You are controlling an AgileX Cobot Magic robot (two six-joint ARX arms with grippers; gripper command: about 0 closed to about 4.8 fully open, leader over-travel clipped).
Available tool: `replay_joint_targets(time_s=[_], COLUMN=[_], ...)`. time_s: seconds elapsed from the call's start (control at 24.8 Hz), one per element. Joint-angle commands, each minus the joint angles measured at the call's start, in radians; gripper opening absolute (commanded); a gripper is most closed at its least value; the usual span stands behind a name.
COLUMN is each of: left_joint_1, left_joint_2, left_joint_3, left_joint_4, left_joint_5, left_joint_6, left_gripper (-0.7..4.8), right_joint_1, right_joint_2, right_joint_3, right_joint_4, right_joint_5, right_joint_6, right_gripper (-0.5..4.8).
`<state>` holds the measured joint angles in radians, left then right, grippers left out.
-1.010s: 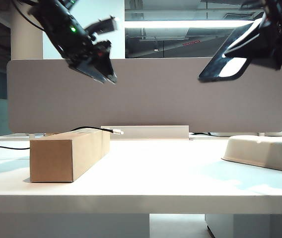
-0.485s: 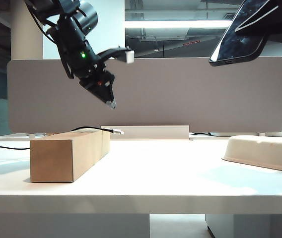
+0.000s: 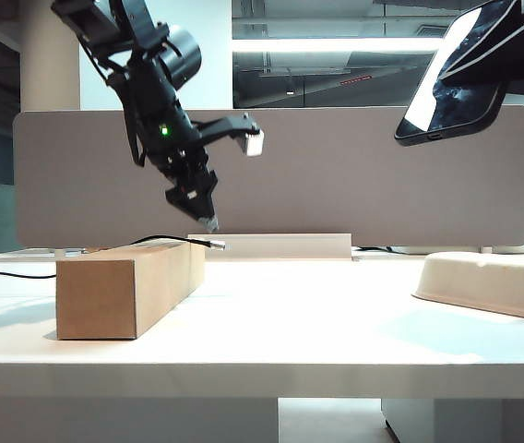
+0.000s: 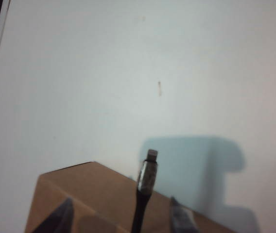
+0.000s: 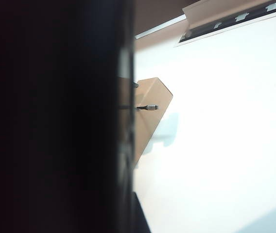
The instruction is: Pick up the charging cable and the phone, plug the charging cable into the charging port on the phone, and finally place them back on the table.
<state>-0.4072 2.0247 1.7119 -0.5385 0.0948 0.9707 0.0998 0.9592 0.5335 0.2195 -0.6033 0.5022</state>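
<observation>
Item: charging cable on box, phone aloft.
Nearest you, the cardboard box (image 3: 128, 285) sits on the white desk (image 3: 280, 323), left side; the charging cable (image 3: 165, 239) lies along its top, plug tip (image 4: 147, 171) overhanging the far end. Your left tool (image 3: 234, 180) hangs just above that tip, fingers spread wide, gripping nothing. A beige tray (image 3: 493, 281) rests right. High right, your right tool is clamped on the phone (image 3: 456, 78), tilted, well apart from the cable. Behind: grey divider (image 3: 336, 185).
</observation>
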Motion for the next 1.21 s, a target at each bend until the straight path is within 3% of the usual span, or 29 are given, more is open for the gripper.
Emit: replay_joint_targets(time_s=[0.04,0.08,0.4,0.44,0.57,0.81,0.93,1.21], left_joint_1=[-0.006,-0.011,-0.014,-0.014,-0.016,-0.031,-0.036,-0.036], left_joint_2=[0.022,0.032,0.072,0.074,0.085,0.092,0.097,0.101], left_joint_3=[0.004,0.005,0.005,0.005,0.005,0.005,0.005,0.005], left_joint_4=[0.004,0.012,0.058,0.059,0.074,0.093,0.092,0.076], left_joint_5=[-0.017,-0.044,-0.057,-0.057,-0.056,-0.049,-0.05,-0.058], left_joint_6=[0.024,0.024,0.024,0.024,0.02,0.021,0.02,0.02], left_gripper=[2.9,3.31,3.3,3.17,2.06,2.03,1.46,1.46], right_joint_1=[0.0,0.0,0.0,0.0,0.0,0.0,0.0,0.0], right_joint_2=[-0.01,-0.013,-0.018,-0.018,-0.018,-0.018,-0.018,-0.018], right_joint_3=[0.009,0.009,0.009,0.009,0.009,0.009,0.009,0.009], right_joint_4=[0.035,0.034,0.016,0.014,0.014,0.013,0.013,0.009], right_joint_5=[-0.006,-0.006,-0.005,-0.005,-0.004,-0.002,-0.002,-0.001], right_joint_6=[-0.009,-0.009,-0.01,-0.01,-0.014,-0.032,-0.032,-0.032], right_gripper=[-0.06,-0.06,-0.06,-0.06,-0.06,-0.06,-0.06,-0.06])
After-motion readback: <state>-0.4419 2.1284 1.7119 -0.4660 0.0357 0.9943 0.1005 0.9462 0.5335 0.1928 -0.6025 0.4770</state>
